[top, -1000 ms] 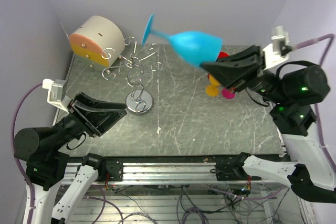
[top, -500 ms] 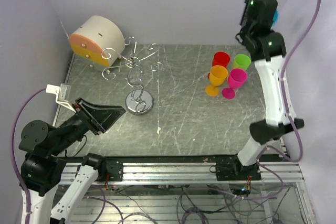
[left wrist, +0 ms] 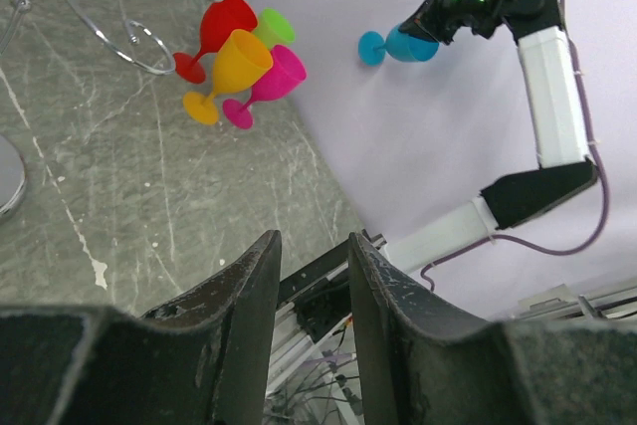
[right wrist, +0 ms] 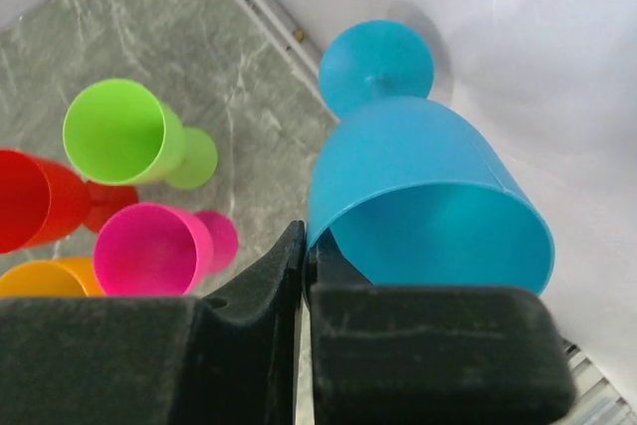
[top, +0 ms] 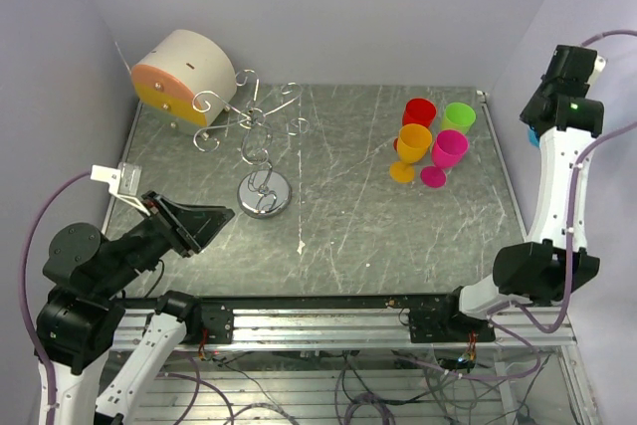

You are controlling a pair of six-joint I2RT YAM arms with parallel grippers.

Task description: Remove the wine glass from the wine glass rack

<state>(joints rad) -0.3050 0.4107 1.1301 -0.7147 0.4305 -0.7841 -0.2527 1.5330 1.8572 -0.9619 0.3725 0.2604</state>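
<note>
Clearly off the wine glass rack (top: pixel 261 136) already: right hand (right wrist: pixel 304 246) clamped shut on the rim wall of the blue wine glass (right wrist: pixel 418 196), up high by the right wall, past the desk (top: pixel 348 216) edge and well apart from the rack. Glass held on its side, foot leading away from the hand, probably because the thin rim is the easiest edge for two fingers to pinch. Kept out beyond the cluster of coloured glasses (top: pixel 413 138), likely to avoid knocking them before any set-down. Rack hooks bare, shiny base standing upright on the desk near the beige-and-orange cylinder (top: pixel 182 77). Left hand (left wrist: pixel 314 246) raised at the near left, fingers partly apart with nothing between them, seemingly parked out of the way. Compared with a second ago: glass no longer sweeping over the back middle of the desk close to the hooks, but swung far right toward the wall; left arm barely moved.
</note>
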